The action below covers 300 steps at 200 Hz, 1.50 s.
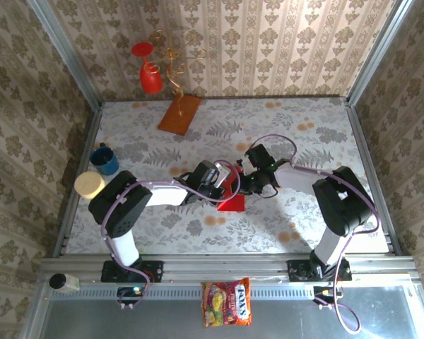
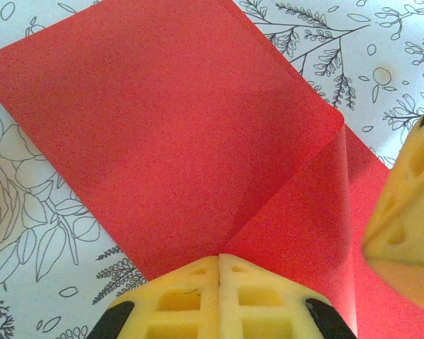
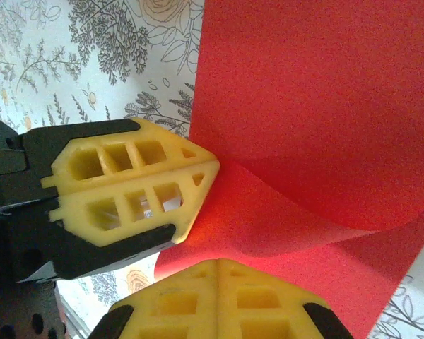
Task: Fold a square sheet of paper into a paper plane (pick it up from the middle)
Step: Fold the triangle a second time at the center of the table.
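1. Near the middle of the table [image 1: 304, 141] lay the square sheet of paper [image 2: 162, 127], one flap curled over but not flattened. I judged it an early fold, no plane yet.
2. Left gripper [image 2: 219, 265] and right gripper [image 3: 219, 268] had their jaws closed, tips at the fold's end.
3. The next move likely called for pressing the curl into a sharp crease.
4. Whether either gripper nipped any paper was hidden, and from above the arms covered much of the sheet.

Blue mug [image 1: 104, 159] left — right free
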Tool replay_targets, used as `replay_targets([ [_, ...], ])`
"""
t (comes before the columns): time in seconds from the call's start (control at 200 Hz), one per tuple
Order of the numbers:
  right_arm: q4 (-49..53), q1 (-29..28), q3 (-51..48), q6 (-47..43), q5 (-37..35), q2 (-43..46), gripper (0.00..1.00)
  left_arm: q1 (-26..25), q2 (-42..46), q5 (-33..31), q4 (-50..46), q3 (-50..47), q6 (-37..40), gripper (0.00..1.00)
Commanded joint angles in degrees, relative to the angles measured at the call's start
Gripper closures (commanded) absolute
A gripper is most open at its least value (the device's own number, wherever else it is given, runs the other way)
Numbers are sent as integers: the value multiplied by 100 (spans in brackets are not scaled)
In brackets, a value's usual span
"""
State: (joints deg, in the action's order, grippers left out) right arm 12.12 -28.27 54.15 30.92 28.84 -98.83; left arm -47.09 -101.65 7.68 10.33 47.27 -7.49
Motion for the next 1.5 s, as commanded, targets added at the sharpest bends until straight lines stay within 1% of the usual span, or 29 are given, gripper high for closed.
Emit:
replay_targets([
  [0.0,-367,-3,-37,205,-206,-218,100,55,-171,-12,-229,-139,-51,100],
  [0.13,-425,6,-98,183,-330,-512,100,52,-185,-21,-225,-156,-43,100],
  [0.28,-448,45,-200,161,-346,-655,100,55,-191,-29,-216,-165,-49,100],
  [0.385,-410,59,-220,172,-267,-505,100,56,-185,-37,-220,-172,-51,100],
  [0.545,-158,100,14,114,-278,-113,100,60,-189,-37,-224,-174,-56,100],
  [0.675,24,203,186,16,-348,21,100,60,-190,-31,-216,-184,-51,100],
  [0.8,29,274,178,-41,-367,-128,100,60,-189,-39,-212,-200,-60,100],
  [1.02,-314,330,-94,-11,-497,-546,100,61,-194,-35,-198,-210,-60,100],
  [1.165,-367,348,-210,-72,-493,-699,100,60,-208,-39,-189,-201,-61,100],
  [1.275,-325,357,-269,-67,-451,-497,100,60,-229,-39,-183,-200,-69,100],
  [1.495,-238,256,-282,122,-335,280,100,63,-222,-38,-154,-218,-80,100],
])
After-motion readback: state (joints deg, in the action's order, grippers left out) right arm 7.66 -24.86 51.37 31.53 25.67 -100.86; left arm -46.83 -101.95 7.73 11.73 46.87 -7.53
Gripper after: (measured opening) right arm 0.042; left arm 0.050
